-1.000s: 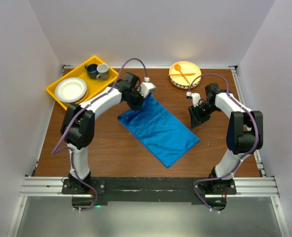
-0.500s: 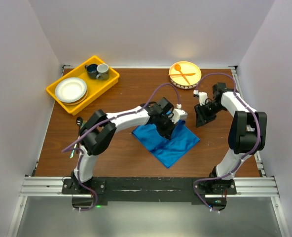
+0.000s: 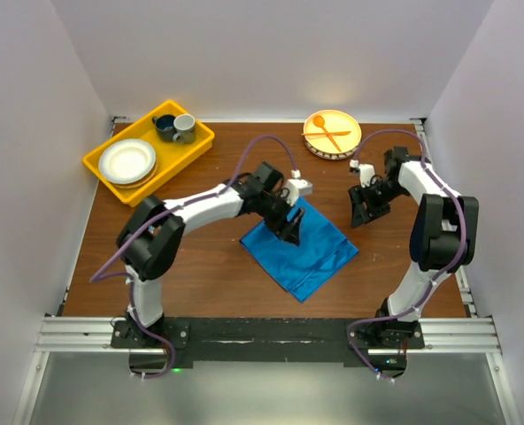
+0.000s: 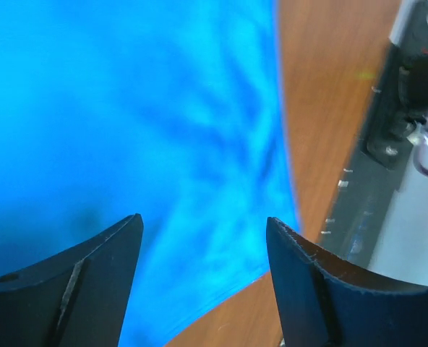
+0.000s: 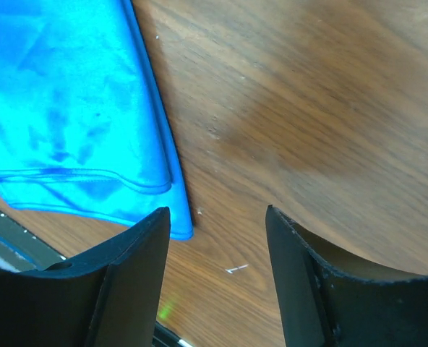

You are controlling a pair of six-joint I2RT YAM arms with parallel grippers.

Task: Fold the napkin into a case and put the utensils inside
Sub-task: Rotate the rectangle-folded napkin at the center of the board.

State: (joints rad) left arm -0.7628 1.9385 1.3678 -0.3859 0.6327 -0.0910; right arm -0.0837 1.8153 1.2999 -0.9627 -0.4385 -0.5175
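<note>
Blue napkin [image 3: 302, 248] is lying part-folded on the table [image 3: 218, 274], not yet forming a narrow case. Your left fingers [image 4: 76, 289] are hovering spread above it, empty; your right fingers [image 5: 120, 282] are gaping empty beside it. Metal utensils are not showing; loading is remaining.

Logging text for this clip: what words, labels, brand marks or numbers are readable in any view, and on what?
None readable. No lettering shows on the bright blue cloth napkin, the yellow plastic tray or the round yellow plate. Any marks on the arms are too small to read.
</note>
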